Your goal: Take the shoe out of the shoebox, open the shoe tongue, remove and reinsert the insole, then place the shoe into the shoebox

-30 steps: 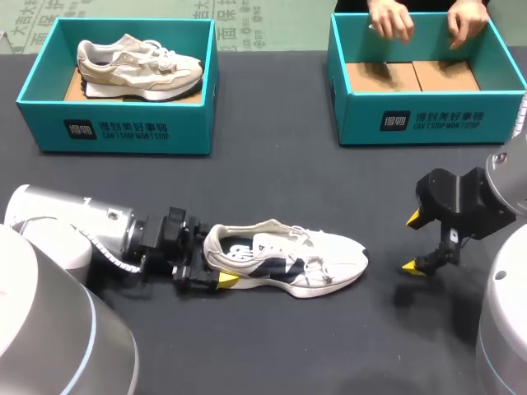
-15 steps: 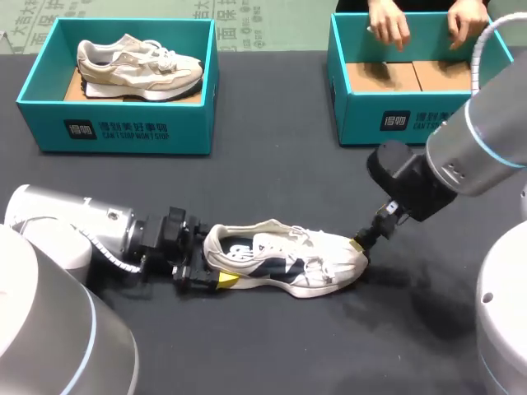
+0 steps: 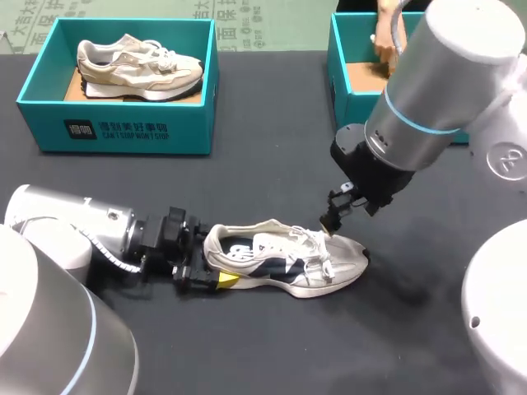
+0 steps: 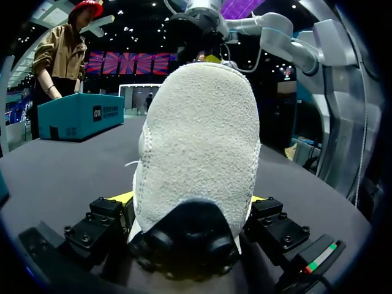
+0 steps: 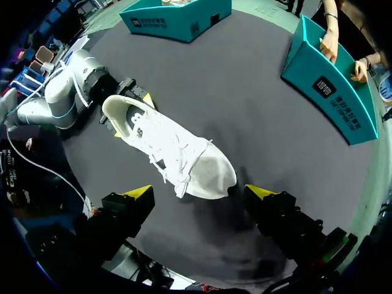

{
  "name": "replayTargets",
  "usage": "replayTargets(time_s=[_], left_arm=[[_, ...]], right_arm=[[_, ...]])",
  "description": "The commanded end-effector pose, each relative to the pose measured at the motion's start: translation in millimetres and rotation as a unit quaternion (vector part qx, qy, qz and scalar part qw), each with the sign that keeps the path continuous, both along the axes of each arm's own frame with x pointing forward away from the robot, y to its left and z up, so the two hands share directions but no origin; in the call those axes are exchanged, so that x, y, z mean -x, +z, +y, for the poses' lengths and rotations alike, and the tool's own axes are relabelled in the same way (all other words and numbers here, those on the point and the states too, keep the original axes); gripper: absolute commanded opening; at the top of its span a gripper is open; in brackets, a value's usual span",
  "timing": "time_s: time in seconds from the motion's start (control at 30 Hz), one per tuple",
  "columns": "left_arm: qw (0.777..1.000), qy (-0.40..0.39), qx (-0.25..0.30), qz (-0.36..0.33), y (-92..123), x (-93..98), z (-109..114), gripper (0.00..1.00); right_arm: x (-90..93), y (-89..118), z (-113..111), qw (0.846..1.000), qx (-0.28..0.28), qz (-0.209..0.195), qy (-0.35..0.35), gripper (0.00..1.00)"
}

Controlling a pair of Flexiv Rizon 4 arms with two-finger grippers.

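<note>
A white shoe with navy side panels [image 3: 284, 257] lies on its sole on the dark table, toe pointing right. My left gripper [image 3: 207, 270] is at its heel, low on the table. In the left wrist view the heel [image 4: 196, 153] fills the gap, with both fingers against its sides, so the gripper is shut on it. My right gripper [image 3: 332, 220] hangs just above the laces and toe. In the right wrist view it [image 5: 199, 193] stands open, and the shoe's toe [image 5: 205, 171] lies below, between the yellow tips, untouched.
An open teal shoebox [image 3: 350, 99] stands at the back right, partly hidden by my right arm; a person's hand [image 3: 383, 37] rests on its rim. Another teal shoebox [image 3: 123, 123] at the back left holds a beige shoe [image 3: 136, 64].
My right arm has swung in from the right edge to above the shoe's toe and laces, gripper still open. The left arm and the shoe have stayed still.
</note>
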State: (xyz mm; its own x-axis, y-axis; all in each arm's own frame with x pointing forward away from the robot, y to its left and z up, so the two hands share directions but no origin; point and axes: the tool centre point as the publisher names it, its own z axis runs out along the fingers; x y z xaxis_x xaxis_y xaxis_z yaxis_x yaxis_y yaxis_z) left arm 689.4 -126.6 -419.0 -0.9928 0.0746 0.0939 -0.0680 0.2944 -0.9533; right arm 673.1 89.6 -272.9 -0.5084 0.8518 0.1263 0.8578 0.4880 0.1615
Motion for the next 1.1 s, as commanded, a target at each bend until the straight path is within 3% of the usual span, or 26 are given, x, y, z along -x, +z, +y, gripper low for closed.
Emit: replayTargets(time_s=[0.03,0.27,0.33,0.8,0.87,0.97,1.1], left_arm=[[1.0,0.0,0.0,0.0,-4,0.8,-2,0.0],[1.0,0.0,0.0,0.0,-4,0.8,-2,0.0],[1.0,0.0,0.0,0.0,-4,0.8,-2,0.0],[1.0,0.0,0.0,0.0,-4,0.8,-2,0.0],[1.0,0.0,0.0,0.0,-4,0.8,-2,0.0],[1.0,0.0,0.0,0.0,-4,0.8,-2,0.0],[1.0,0.0,0.0,0.0,-4,0.8,-2,0.0]], right_arm=[[-5.7,-7,28,0.989,0.094,0.069,-0.09,1.0],[4.9,-4,55,0.973,0.114,0.091,-0.177,1.0],[8.1,-3,59,0.961,0.114,0.119,-0.221,1.0],[9.1,-4,60,0.963,0.105,0.12,-0.219,1.0],[14.2,-6,75,0.949,0.136,0.125,-0.256,1.0],[16.8,-13,89,0.94,0.142,0.123,-0.285,1.0],[18.4,-23,101,0.943,0.132,0.107,-0.288,1.0]])
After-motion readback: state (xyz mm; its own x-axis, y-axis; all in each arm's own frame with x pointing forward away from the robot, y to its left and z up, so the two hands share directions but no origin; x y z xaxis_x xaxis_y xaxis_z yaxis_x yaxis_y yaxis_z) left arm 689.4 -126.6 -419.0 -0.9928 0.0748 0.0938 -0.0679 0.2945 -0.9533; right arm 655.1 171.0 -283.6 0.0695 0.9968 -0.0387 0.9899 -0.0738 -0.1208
